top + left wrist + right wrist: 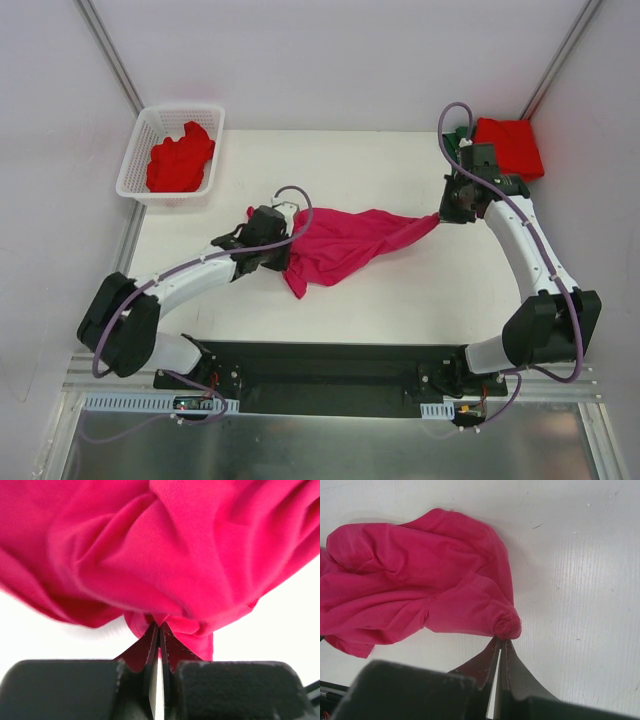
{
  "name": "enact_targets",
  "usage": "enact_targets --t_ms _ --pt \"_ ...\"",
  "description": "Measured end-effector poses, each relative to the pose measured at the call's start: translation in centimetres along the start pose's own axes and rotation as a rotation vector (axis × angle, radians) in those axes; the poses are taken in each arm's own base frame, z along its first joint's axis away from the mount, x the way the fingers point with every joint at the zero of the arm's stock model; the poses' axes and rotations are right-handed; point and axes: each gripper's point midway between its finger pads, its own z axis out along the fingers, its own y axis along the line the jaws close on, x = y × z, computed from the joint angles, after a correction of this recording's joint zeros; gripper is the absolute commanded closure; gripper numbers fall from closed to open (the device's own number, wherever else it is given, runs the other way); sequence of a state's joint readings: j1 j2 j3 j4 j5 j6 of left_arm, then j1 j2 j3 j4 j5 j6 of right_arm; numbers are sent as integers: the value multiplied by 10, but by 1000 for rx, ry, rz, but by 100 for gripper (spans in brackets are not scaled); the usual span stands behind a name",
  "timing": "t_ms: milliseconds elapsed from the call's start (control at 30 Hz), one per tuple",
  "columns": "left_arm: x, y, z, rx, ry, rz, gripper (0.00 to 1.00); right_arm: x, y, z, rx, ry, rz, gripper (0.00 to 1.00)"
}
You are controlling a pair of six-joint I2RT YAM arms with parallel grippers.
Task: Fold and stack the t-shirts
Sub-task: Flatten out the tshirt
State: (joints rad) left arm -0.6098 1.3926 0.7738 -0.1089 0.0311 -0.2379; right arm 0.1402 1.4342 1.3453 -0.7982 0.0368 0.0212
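Note:
The magenta-pink t-shirt [345, 248] hangs stretched between my two grippers above the middle of the table. My left gripper [283, 243] is shut on its left end; in the left wrist view the cloth [165, 555] bunches right above the closed tips [160, 627]. My right gripper [444, 213] is shut on its right tip; the right wrist view shows a small knot of cloth [507, 625] pinched at the tips [500, 641]. A red t-shirt [181, 157] lies crumpled in the white basket. A folded red t-shirt [510, 146] lies at the far right corner, with a bit of dark green cloth [462, 134] beside it.
The white lattice basket [135, 160] stands at the table's far left corner. Grey walls and metal frame rails surround the white table [400, 300]. A black mounting plate [340, 370] runs along the near edge.

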Motion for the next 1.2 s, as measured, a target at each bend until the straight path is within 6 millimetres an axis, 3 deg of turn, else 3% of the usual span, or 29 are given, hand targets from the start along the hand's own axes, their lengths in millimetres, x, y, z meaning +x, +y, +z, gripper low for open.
enact_targets --t_ms 267,400,633,967,1067,1200 --pt "-43 -1 -65 -34 -124 20 100 -1 6 4 -14 10 -9 99" --pt "-51 2 -85 -53 -147 31 100 0 11 5 -22 18 -18 99" --pt "-56 20 -104 -121 -138 43 100 0 12 6 -22 19 -21 99" --pt "-79 56 -139 -223 -200 9 100 0 11 6 -17 17 -23 99" --pt "-90 63 -142 -242 -207 8 100 0 11 6 -17 17 -23 99" --pt "-101 66 -128 -249 -182 27 100 0 10 6 -7 14 -24 99"
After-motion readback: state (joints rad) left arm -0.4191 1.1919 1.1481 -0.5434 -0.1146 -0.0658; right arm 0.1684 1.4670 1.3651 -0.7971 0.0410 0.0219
